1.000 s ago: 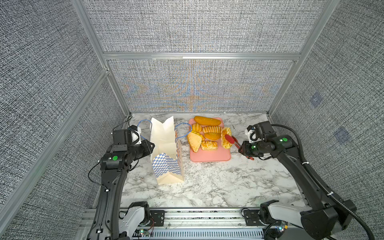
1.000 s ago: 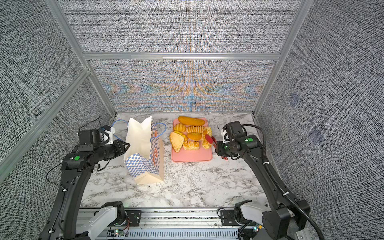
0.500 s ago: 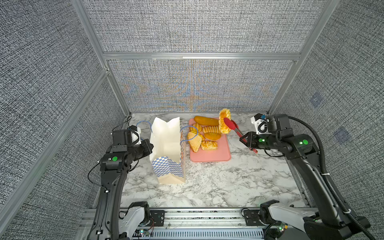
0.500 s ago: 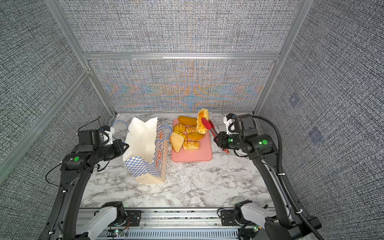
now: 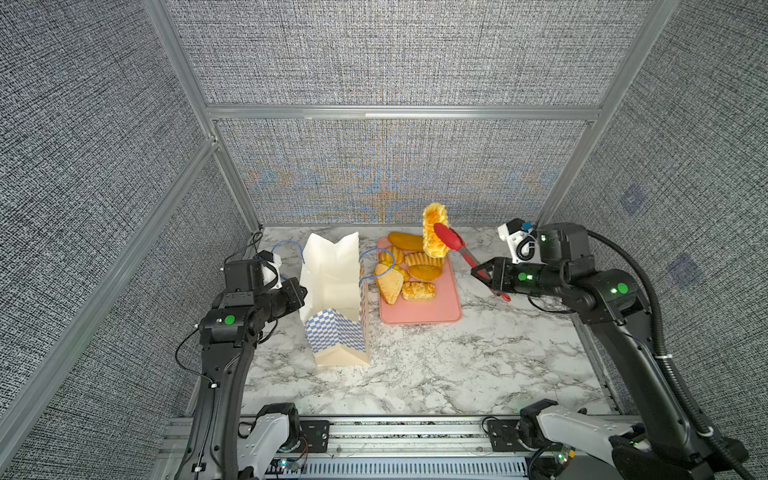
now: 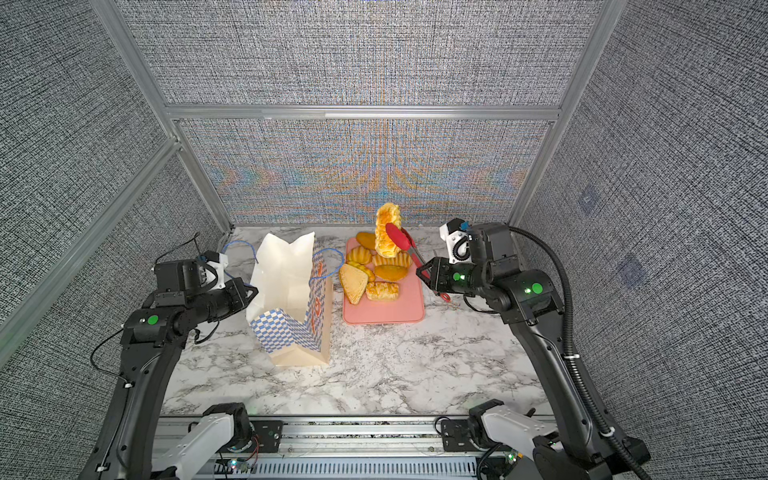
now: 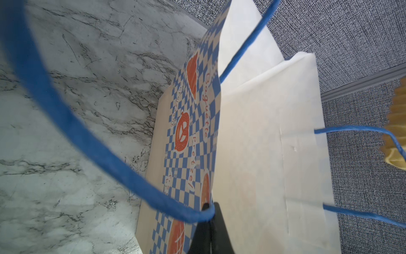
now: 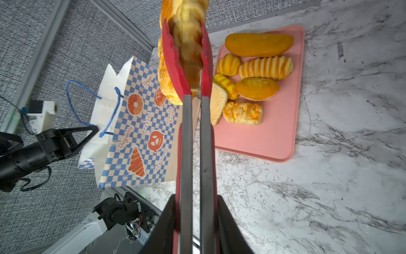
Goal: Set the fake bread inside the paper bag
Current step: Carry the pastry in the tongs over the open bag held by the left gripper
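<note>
**Hazards**
- Drop in transit: the held pastry, a long braided piece, is pinched across its middle by the red tongs. It is carried high over the far end of the pink tray, well apart from the bag mouth. A slackened squeeze or a swing is judged enough to let it slip.
- Snag: the piece is long and is held nearly upright. The blue cord handles arch beside the mouth and could be caught on entry.
- Collapse or tipping: the paper bag is thin and is steadied at one wall only. Its rim could be folded, or the bag toppled, by a knock from the tongs.

**Grips**
- The left gripper is closed fully on the bag's upper rim, beside a handle root, so the mouth is kept open.
- The right gripper is clamped round both arms of the tongs, so the blades are pressed onto the pastry.

**Containers**
- Paper bag: it stands upright on the marble tabletop, just beside the tray on the left arm's side, with its mouth open. No bread is seen inside, though the floor is only partly shown.
- Pink tray: seven pieces are counted.
  - long loaf
  - round ridged roll
  - long ridged roll
  - oval bun
  - small twisted piece
  - triangular sandwich
  - braided piece
</note>
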Robot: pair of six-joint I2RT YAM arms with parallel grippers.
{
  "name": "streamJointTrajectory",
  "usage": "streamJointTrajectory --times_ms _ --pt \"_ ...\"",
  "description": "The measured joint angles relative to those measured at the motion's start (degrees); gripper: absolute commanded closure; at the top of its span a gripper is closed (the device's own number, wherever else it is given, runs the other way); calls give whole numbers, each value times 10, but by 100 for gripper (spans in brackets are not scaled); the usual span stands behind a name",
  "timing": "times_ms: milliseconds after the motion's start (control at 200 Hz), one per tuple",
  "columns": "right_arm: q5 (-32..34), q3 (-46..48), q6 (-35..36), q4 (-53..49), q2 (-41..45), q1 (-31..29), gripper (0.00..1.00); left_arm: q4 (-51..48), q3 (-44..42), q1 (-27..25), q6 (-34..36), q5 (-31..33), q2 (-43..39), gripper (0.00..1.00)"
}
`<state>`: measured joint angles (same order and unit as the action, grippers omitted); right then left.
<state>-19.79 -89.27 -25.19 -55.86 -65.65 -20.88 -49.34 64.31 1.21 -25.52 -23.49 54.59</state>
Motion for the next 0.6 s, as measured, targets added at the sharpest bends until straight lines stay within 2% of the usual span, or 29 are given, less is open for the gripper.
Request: streamJointTrajectory --times_ms 305,600 --pt "-15 -35 -20 29 -17 -68 72 2 -2 0 0 5 -5 100" --pt "2 -80 -24 42 -59 -158 72 7 -7 0 0 9 -7 100"
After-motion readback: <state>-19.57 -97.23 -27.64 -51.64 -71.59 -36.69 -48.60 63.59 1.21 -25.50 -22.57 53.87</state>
